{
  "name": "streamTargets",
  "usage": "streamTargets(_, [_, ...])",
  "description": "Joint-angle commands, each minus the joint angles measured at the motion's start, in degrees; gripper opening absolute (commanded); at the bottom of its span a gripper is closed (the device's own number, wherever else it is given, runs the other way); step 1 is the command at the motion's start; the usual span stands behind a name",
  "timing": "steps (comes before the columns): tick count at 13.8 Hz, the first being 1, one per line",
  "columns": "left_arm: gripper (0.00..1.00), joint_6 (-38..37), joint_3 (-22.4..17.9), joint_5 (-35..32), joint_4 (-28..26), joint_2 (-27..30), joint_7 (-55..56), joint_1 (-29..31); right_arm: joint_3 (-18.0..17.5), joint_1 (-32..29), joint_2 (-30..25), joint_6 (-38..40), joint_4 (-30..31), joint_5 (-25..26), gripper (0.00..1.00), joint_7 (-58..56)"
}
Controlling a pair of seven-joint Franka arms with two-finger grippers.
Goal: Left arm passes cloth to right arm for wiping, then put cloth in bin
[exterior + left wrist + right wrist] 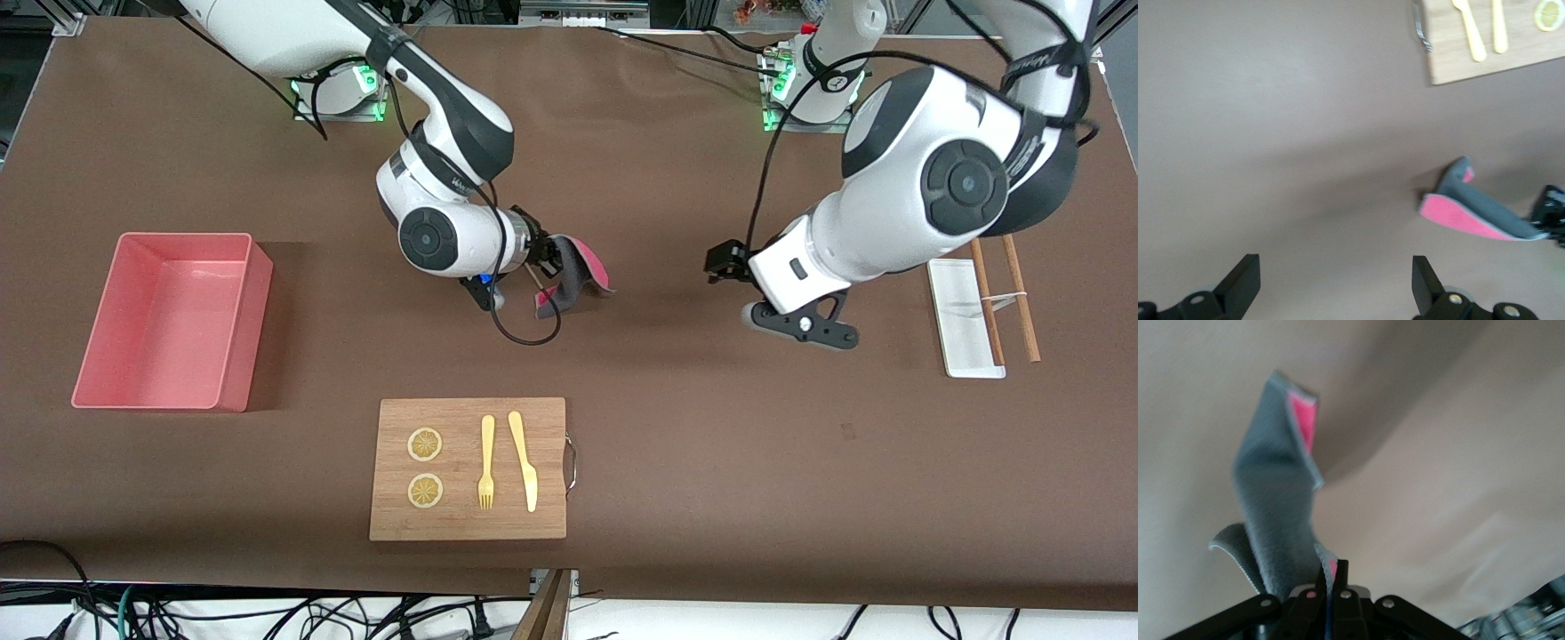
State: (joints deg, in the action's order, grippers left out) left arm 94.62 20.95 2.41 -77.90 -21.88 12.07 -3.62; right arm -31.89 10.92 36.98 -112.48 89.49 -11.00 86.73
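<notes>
Cloth [582, 271] – soft, limp, light – hangs clamped by one edge in right gripper [544, 256]; left gripper [725, 264] agape beside it, empty.

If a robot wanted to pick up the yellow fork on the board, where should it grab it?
Probably the fork by its slim handle, coming straight down from above. It lies flat on the wooden board, beside the knife, with a gap between them for the fingers.
</notes>
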Motion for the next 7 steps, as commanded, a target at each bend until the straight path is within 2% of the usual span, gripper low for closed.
streamTargets(1, [1.0,-2.7,0.0,-6.4,-0.2,3.4,-0.2,2.7,3.0,-0.5,0.6,2.6,0.9,1.8,0.0,-6.3])
streamTargets(5, [1.0,-5.6,-0.1,-5.9,-0.2,9.2,-0.2,11.2,11.5,-0.9,0.6,2.9,4.5,5.7,0.0,-20.8])
streamTargets(7, [1.0,-5.8,-1.3,-6.1,-5.0,15.0,0.1,11.4,15.9,-1.3,0.6,3.1,4.9,5.8,0.0,-28.6])
